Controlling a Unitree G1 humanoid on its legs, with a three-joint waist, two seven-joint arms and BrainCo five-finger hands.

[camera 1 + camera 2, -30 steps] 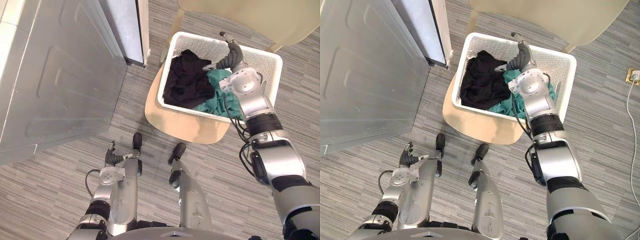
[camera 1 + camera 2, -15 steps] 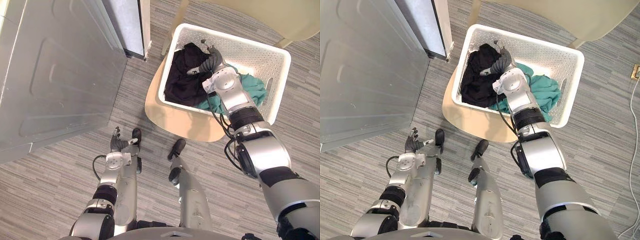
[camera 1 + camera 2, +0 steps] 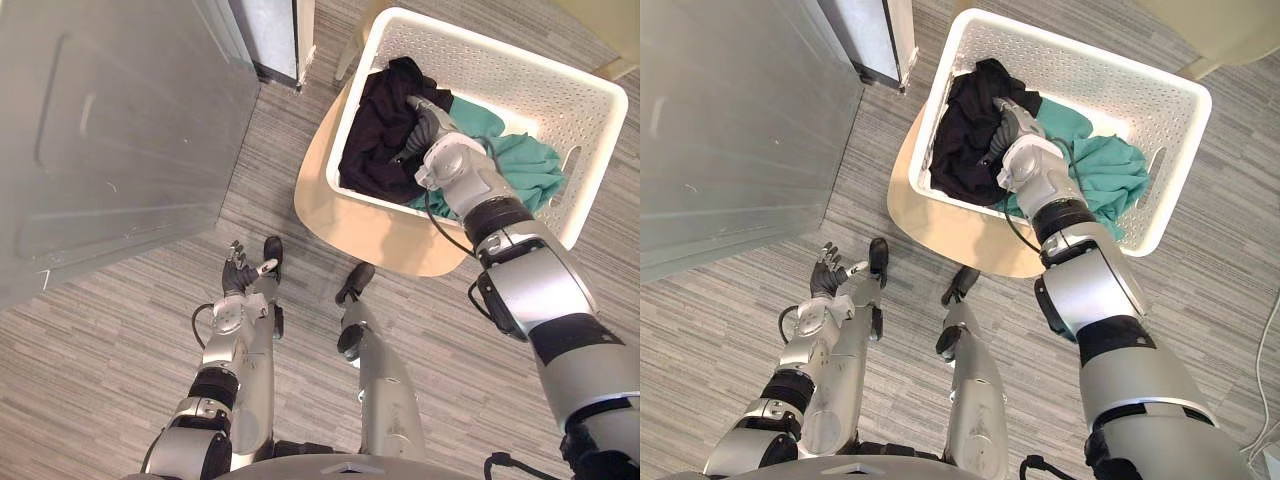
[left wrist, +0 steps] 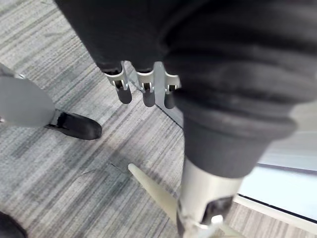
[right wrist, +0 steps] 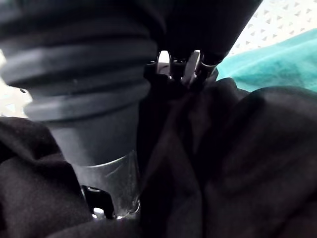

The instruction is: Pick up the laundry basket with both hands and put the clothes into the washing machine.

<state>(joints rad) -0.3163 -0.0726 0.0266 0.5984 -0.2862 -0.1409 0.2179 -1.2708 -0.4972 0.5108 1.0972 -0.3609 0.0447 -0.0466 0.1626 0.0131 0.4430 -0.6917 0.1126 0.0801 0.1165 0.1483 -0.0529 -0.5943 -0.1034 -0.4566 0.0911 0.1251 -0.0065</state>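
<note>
Right hand [image 3: 428,125] has crossed the basket since a second ago, from the far wall over the teal cloth to the black garment [image 3: 372,140] on the side nearer the machine. Head camera has shifted too, so the basket's changed place in the picture is not a move of the basket.

Now the right hand is sunk into the folds of the black garment. The right wrist view shows dark cloth bunched all round it, and whether it has closed on the cloth cannot be told.

Left hand [image 3: 825,268] hangs low over the striped carpet [image 3: 120,330], well apart from the basket, fingers [image 4: 143,91] straight and loose, holding nothing.

Laundry basket [image 3: 500,47] sits on the beige chair seat [image 3: 360,225], not lifted; neither hand is on its rim. Both clothes are inside it: the black garment heaped at one end, the teal garment [image 3: 530,165] beside it and partly under the right arm.

Washing machine [image 3: 110,130] stands as a big grey panel to the robot's left, near the chair; its drum is not visible.

Progress, as a judgement: early. No two-handed lift of the basket and nothing loaded. Left to do: secure the black garment, carry it to the machine, then the teal one.
</note>
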